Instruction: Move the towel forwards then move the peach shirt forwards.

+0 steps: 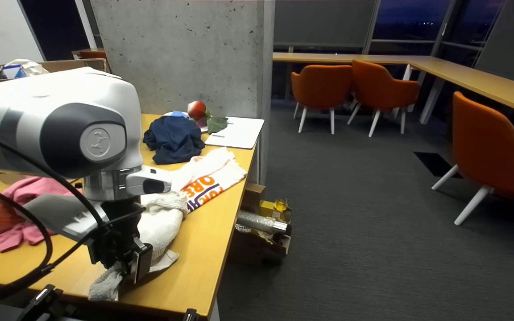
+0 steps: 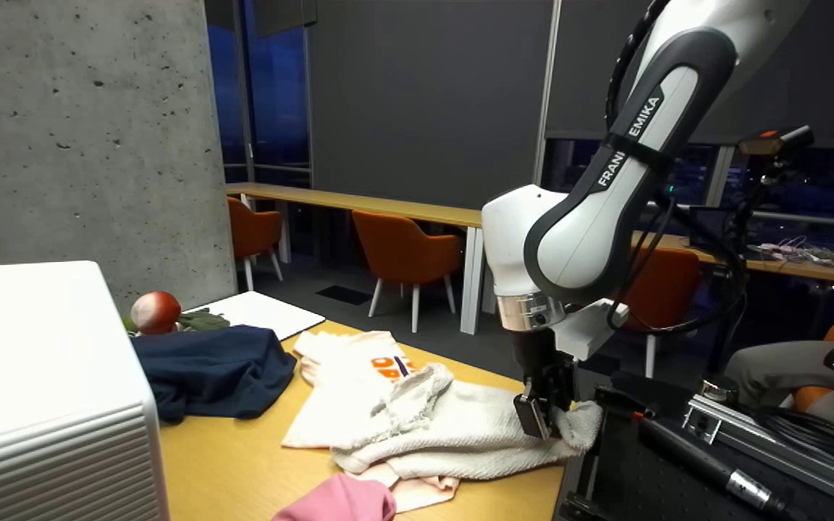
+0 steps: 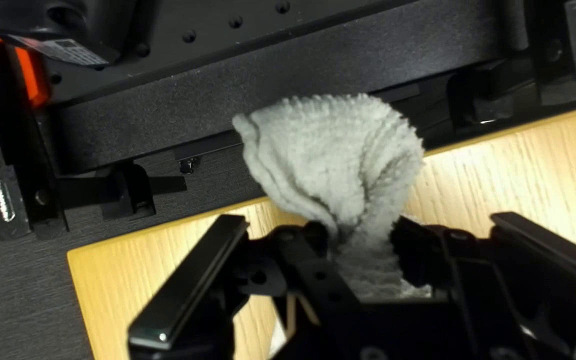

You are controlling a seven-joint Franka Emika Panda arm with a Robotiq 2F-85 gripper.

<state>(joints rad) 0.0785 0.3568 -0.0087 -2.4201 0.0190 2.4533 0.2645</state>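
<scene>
Grey concrete, pocked with small holes, rose as a pillar beyond a yellow, wood-grained table. On the table lay the towel, off-white and coarsely woven, rumpled into a long heap with a frayed, bunched end over the shirt. The shirt was pale and peach-tinged, with bold orange and purple print. A peach fold stuck out from beneath the towel; whether it belonged to the shirt could not be told.

With the towel as the dial's centre in an exterior view, the shirt spread between one and two o'clock, a crumpled navy cloth sat at twelve, and a creased pink cloth lay between nine and ten, partly behind the arm. Farther out at one was a flat white board, with green leaves on its corner and a red-and-cream ball just beside them. At nine o'clock from the towel in an exterior view, a ridge-sided white box hid part of the table.

In an exterior view the forearm slanted down from one o'clock, and below it the gripper pointed almost straight down. It was clenched on the towel, squeezing the weave into a narrow neck; in the wrist view the gripped end fanned out between eleven and twelve, past the table's edge and over a black frame.
</scene>
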